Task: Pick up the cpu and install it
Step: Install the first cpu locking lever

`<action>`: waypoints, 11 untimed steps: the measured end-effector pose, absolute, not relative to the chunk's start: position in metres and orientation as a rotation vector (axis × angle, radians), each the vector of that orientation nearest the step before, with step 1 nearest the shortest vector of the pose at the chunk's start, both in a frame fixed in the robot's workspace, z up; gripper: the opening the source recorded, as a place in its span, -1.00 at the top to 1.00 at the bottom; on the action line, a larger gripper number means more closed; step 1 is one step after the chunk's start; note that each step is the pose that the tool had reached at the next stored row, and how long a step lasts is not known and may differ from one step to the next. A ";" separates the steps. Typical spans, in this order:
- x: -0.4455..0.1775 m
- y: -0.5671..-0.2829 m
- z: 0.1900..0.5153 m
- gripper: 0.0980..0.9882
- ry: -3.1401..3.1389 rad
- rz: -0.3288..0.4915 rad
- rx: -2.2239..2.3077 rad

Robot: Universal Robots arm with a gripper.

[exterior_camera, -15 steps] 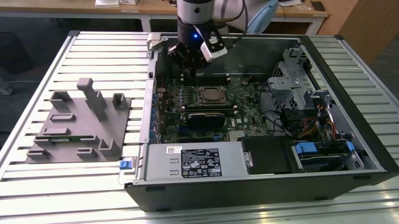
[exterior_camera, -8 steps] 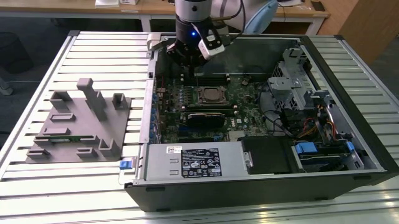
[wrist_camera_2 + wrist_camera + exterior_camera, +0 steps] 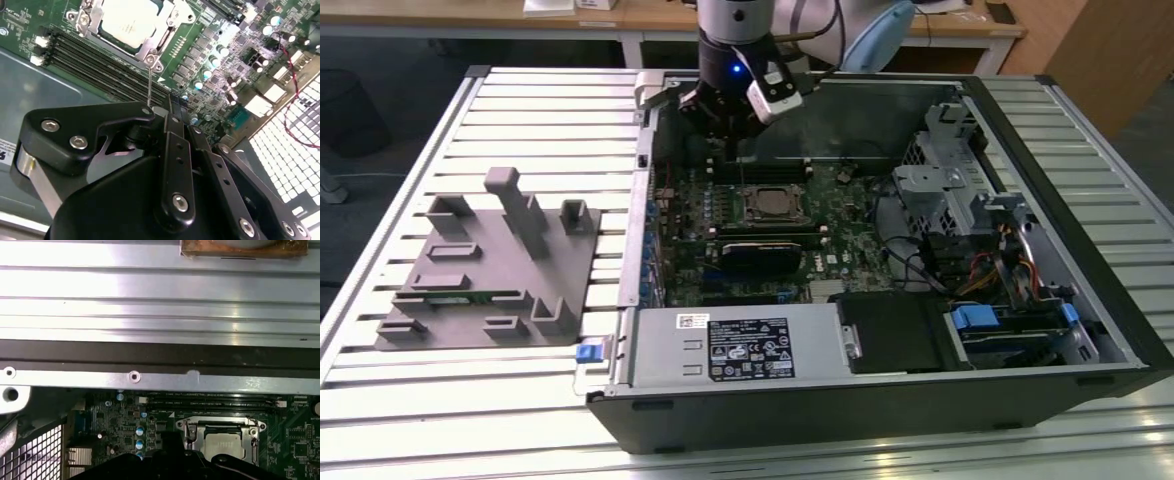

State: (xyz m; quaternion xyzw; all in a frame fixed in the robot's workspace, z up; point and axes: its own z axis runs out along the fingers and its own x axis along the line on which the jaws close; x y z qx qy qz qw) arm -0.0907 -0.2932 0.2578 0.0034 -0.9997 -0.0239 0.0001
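Item: the cpu point(image 3: 771, 204), flat in the motherboard socket point(image 3: 736, 188) inside the open computer case point(image 3: 1067, 330). In the exterior view I held the gripper point(image 3: 720, 135) above the board's far edge; the cpu lay at five o'clock from it, near. Square, no long axis. Finger spread: shut. Nothing seen held.

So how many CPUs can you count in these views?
1: the cpu sits in the motherboard socket, seen in both wrist views, beyond the gripper. Others may be hidden.
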 end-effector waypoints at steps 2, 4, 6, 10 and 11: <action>-0.088 -0.292 0.258 0.98 -3.140 -0.075 0.015; -0.087 -0.291 0.258 0.98 -3.140 -0.075 0.021; -0.085 -0.291 0.258 0.98 -3.140 -0.075 0.026; -0.078 -0.291 0.258 0.98 -3.140 -0.079 0.031; -0.075 -0.291 0.257 0.98 -3.140 -0.079 0.031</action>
